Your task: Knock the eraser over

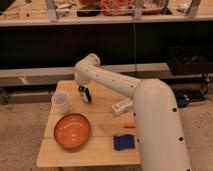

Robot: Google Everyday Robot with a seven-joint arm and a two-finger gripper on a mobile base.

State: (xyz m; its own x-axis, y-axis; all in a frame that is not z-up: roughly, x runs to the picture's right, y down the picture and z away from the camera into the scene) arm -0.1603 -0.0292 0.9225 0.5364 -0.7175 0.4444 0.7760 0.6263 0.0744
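My white arm reaches from the right across the wooden table [100, 152]. My gripper [85, 94] hangs down from the wrist at the table's back left, low over the surface, just right of a white cup [61, 101]. The dark gripper tip fills the spot by the cup. I cannot make out the eraser apart from it, so it is hidden or merged with that dark shape.
An orange bowl [72, 131] sits at the front left. A white bottle [121, 106] lies on its side mid-table. A blue sponge-like block [123, 142] is at the front, and a small orange object [129, 126] lies beside the arm. Dark shelving stands behind the table.
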